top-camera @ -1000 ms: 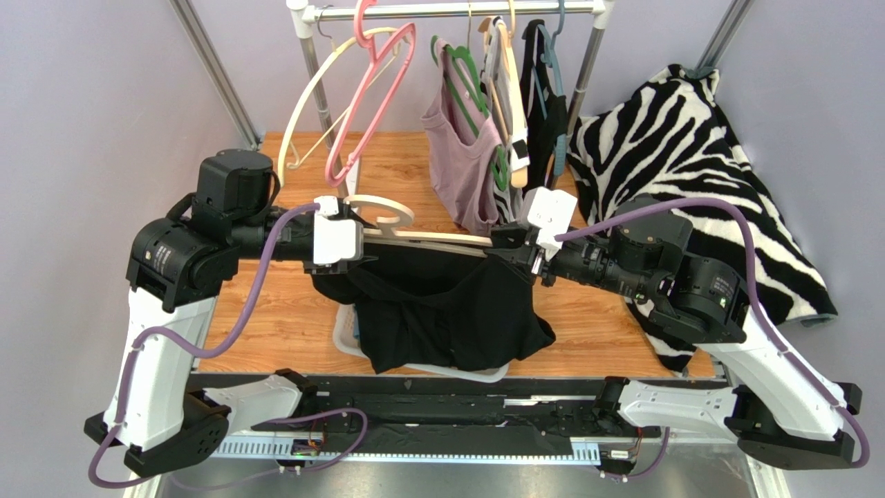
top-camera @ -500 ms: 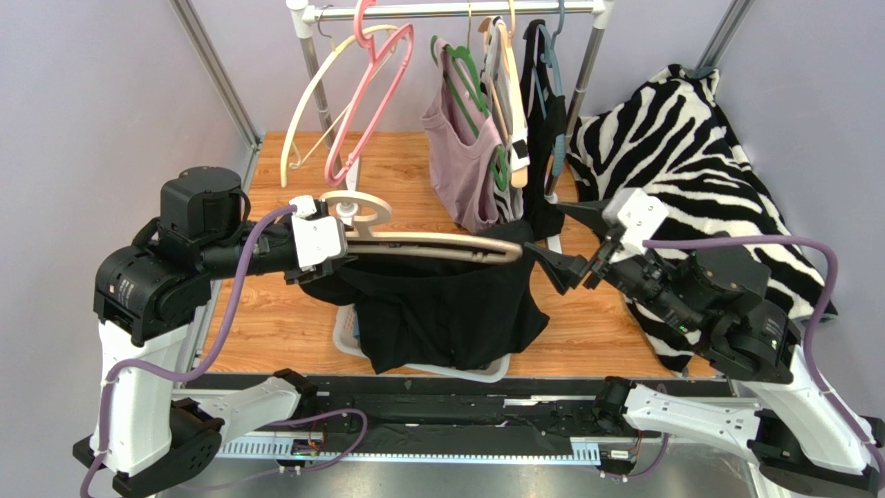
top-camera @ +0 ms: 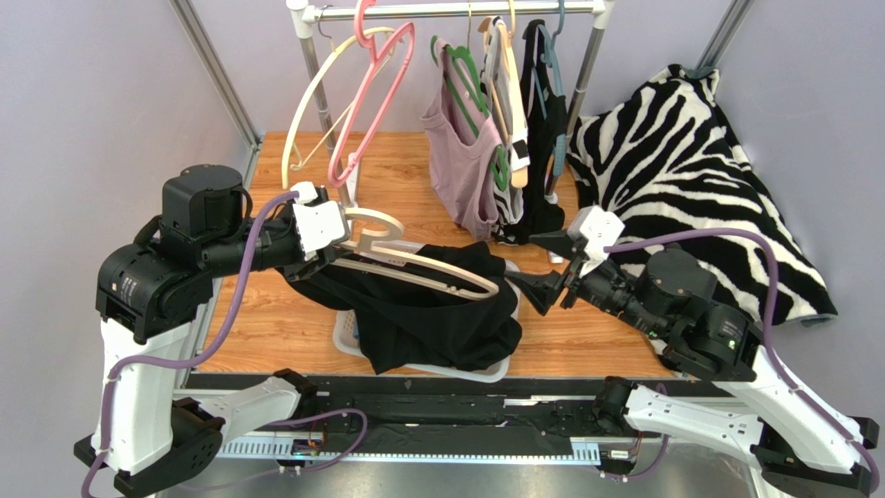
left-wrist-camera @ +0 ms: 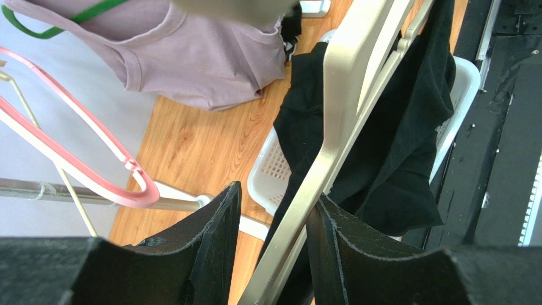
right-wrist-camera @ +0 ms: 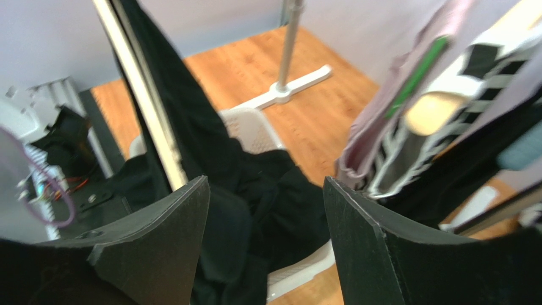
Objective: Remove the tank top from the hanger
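At frame center, the left gripper (left-wrist-camera: 273,210) is clamping the cream hanger (left-wrist-camera: 343,95), tilting it apparently so the black tank top (top-camera: 436,311), sagging over the white basket (left-wrist-camera: 273,171), can slide off. The right gripper (top-camera: 542,270) is hovering alongside, jaws apart, empty.

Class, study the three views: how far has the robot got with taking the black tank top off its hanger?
Done: the hanger is off the rail, gripped by the left pincer, its far end bare. In hand: the tank top sags into the basket, partly draped on the hanger. Left: the open, empty right pincer likely has to pull it free.
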`<control>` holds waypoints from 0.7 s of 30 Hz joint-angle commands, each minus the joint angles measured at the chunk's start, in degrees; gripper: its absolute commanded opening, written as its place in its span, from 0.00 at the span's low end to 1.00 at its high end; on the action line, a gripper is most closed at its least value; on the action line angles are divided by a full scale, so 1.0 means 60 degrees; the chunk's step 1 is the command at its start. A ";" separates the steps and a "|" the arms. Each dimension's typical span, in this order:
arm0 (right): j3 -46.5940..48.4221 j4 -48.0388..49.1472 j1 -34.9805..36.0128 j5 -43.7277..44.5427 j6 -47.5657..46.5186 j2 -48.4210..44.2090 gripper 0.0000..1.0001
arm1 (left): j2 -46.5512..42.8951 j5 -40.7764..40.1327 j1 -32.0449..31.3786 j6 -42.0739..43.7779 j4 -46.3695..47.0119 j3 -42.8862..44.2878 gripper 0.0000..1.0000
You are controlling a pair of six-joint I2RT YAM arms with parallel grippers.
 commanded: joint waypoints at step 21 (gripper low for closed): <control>-0.1253 0.1418 -0.0020 -0.0405 0.0655 -0.0314 0.54 | -0.0391 0.0588 0.1195 -0.2254 0.1535 0.0321 0.00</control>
